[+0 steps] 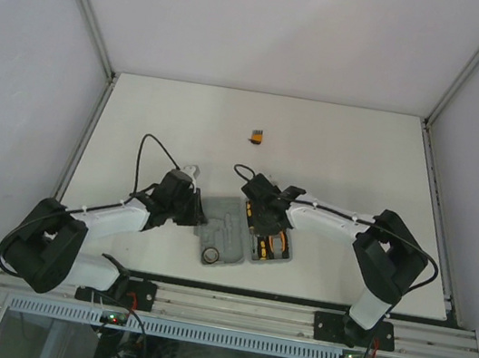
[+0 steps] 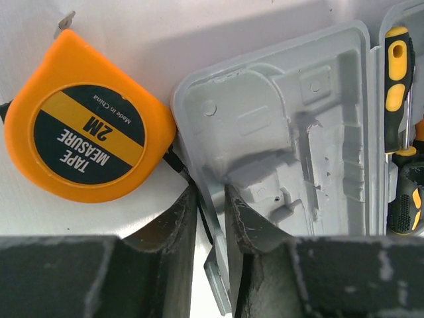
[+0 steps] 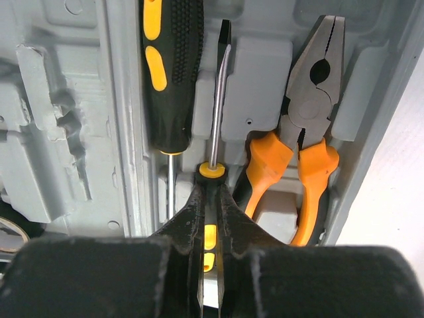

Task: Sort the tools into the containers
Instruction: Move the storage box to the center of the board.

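The grey tool case (image 1: pixel 229 232) lies open near the table's front. Its right half holds the orange-handled pliers (image 3: pixel 308 119) and two black-and-yellow screwdrivers. My right gripper (image 3: pixel 211 189) is shut on the handle of the screwdriver (image 3: pixel 215 99) lying beside the other screwdriver (image 3: pixel 171 66). My left gripper (image 2: pixel 211 192) straddles the left rim of the case's empty left half (image 2: pixel 278 132), jaws narrow, a thin gap still showing beside the rim. The round orange tape measure (image 2: pixel 83 119) rests on the table against that rim. A small black ring (image 1: pixel 209 255) sits in the left half.
A tiny orange-black block (image 1: pixel 255 133) lies alone on the white table (image 1: pixel 362 163) further back. The tape measure's black cord (image 2: pixel 177 164) runs along the outside of the case's rim by my left fingers. Grey walls bound the table on three sides.
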`<action>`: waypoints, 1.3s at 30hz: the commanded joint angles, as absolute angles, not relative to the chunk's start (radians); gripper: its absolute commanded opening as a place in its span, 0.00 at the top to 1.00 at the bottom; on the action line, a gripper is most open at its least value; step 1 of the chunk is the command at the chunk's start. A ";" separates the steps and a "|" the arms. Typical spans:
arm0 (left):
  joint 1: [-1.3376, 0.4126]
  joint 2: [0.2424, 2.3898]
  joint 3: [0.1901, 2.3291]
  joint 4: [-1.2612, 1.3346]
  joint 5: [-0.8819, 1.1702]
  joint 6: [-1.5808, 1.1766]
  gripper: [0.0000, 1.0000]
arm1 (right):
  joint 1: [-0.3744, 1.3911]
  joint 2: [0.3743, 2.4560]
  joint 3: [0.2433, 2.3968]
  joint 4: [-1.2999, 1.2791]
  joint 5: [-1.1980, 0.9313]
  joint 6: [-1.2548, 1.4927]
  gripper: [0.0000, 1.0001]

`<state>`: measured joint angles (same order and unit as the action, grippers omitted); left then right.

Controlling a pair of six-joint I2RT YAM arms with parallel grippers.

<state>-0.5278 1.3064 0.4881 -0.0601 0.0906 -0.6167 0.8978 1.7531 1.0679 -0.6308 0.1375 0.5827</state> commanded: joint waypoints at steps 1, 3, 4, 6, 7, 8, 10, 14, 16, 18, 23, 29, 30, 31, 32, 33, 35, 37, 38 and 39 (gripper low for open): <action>-0.547 1.320 0.519 -0.022 0.120 -0.605 0.73 | 0.908 1.891 0.896 -0.710 0.023 0.584 1.00; -0.547 1.312 0.517 -0.032 0.117 -0.603 0.71 | 0.885 1.844 0.896 -0.719 0.050 0.583 1.00; -0.547 1.309 0.517 -0.036 0.119 -0.602 0.70 | 0.872 1.824 0.896 -0.726 0.069 0.583 1.00; -0.547 1.299 0.520 -0.042 0.129 -0.601 0.63 | 0.844 1.790 0.897 -0.736 0.107 0.580 1.00; -0.547 1.290 0.522 -0.045 0.135 -0.599 0.60 | 0.828 1.771 0.897 -0.739 0.123 0.575 1.00; -0.547 1.281 0.524 -0.046 0.142 -0.598 0.56 | 0.811 1.760 0.897 -0.738 0.130 0.568 1.00; -0.546 1.259 0.536 -0.052 0.150 -0.599 0.50 | 0.781 1.737 0.896 -0.730 0.139 0.557 1.00; -0.547 1.202 0.569 -0.090 0.140 -0.602 0.45 | 0.739 1.695 0.896 -0.715 0.169 0.538 0.98; -0.547 1.186 0.585 -0.104 0.134 -0.604 0.45 | 0.721 1.679 0.897 -0.710 0.179 0.521 0.94; -0.547 1.183 0.599 -0.118 0.137 -0.603 0.44 | 0.706 1.660 0.897 -0.710 0.201 0.504 0.90; -0.546 1.207 0.609 -0.121 0.167 -0.599 0.46 | 0.672 1.603 0.899 -0.679 0.209 0.455 0.81; -0.547 1.248 0.608 -0.091 0.220 -0.605 0.48 | 0.653 1.523 0.940 -0.638 0.188 0.384 0.66; -0.546 1.254 0.608 -0.080 0.235 -0.607 0.47 | 0.646 1.503 0.947 -0.633 0.172 0.373 0.63; -0.547 1.260 0.607 -0.068 0.248 -0.609 0.47 | 0.641 1.478 0.954 -0.629 0.155 0.366 0.62; -0.548 1.264 0.607 -0.058 0.261 -0.613 0.46 | 0.639 1.454 0.959 -0.623 0.141 0.359 0.60; -0.549 1.268 0.609 -0.050 0.269 -0.613 0.46 | 0.638 1.426 0.964 -0.618 0.129 0.353 0.58; -0.553 1.271 0.615 -0.044 0.277 -0.613 0.46 | 0.638 1.372 0.969 -0.611 0.114 0.348 0.56; -0.556 1.272 0.619 -0.044 0.278 -0.611 0.46 | 0.643 1.324 0.967 -0.610 0.107 0.356 0.54; -0.557 1.272 0.622 -0.042 0.278 -0.611 0.46 | 0.649 1.298 0.962 -0.608 0.109 0.365 0.51; -0.559 1.275 0.625 -0.040 0.278 -0.611 0.46 | 0.654 1.266 0.954 -0.598 0.108 0.381 0.49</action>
<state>-0.5468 1.2732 0.5713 -0.0868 0.2432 -0.6117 0.6426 1.3766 0.9348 -0.6281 0.1211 0.3878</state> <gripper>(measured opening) 0.538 0.475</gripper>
